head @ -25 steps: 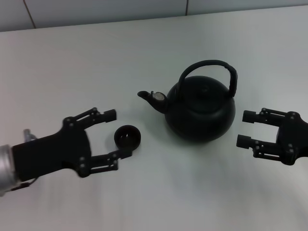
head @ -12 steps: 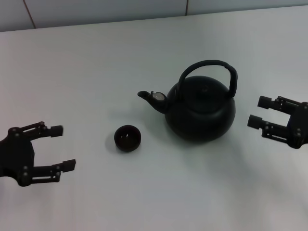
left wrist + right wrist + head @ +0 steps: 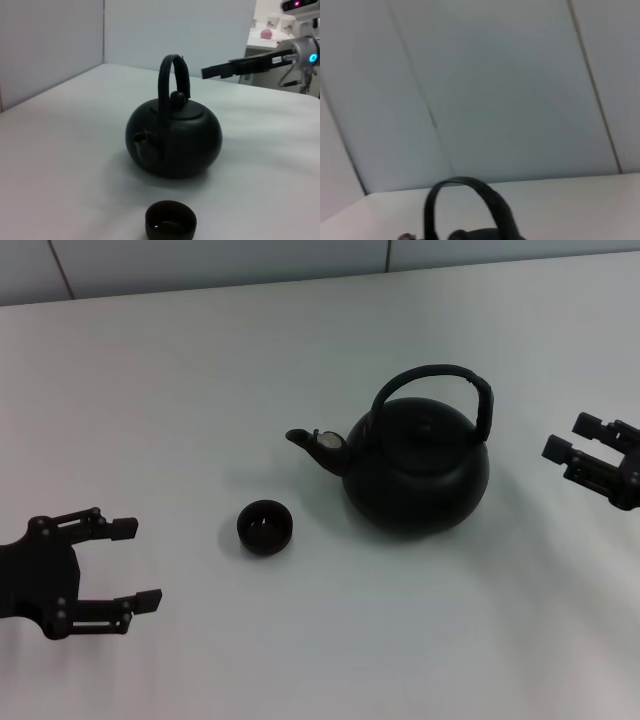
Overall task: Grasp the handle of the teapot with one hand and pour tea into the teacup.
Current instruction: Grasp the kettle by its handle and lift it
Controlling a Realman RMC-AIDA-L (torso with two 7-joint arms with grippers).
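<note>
The right gripper was cut off by the head view's right edge, so that only its two parted fingers and a little of the linkage behind them were shown. The body of the left gripper was cut off by the same view's left edge. In the right wrist view most of the teapot was lost below the picture's edge; only the handle and the very top of the lid were seen. No tea could be made out inside the teacup, its hollow being too dark. Neither arm's own fingers were shown in its wrist view. The small things beyond the tabletop, behind the right gripper, could not be told.
</note>
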